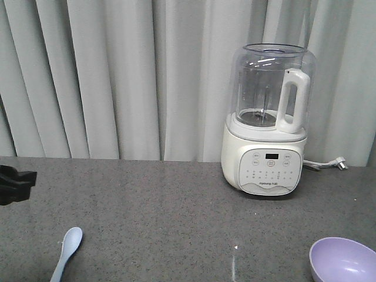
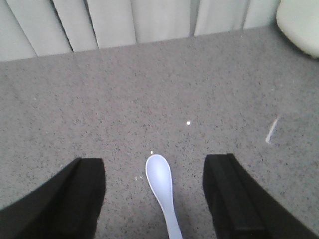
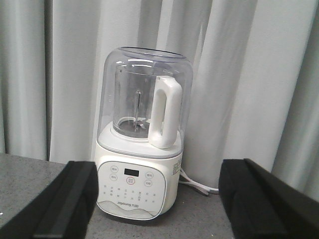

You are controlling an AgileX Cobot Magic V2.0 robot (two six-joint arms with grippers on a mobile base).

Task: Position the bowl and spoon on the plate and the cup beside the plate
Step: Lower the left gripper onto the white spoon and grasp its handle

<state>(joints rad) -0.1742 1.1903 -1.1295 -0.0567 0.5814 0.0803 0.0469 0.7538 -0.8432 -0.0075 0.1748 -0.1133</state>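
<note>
Grey curtain [image 1: 117, 76] hangs behind the speckled grey table [image 1: 164, 205]. A white blender [image 1: 267, 123] with a clear jug stands at the back right of the table. The left tool [image 2: 155, 164] is angled down towards the table, its fingers spread wide well above it and touching nothing. The right tool [image 3: 159, 169] is held level facing the blender, fingers spread and empty. The bowl [image 1: 343, 261] sits upright at front right, partly out of view. The spoon [image 1: 66, 254] lies flat at front left, well apart from the bowl.
</note>
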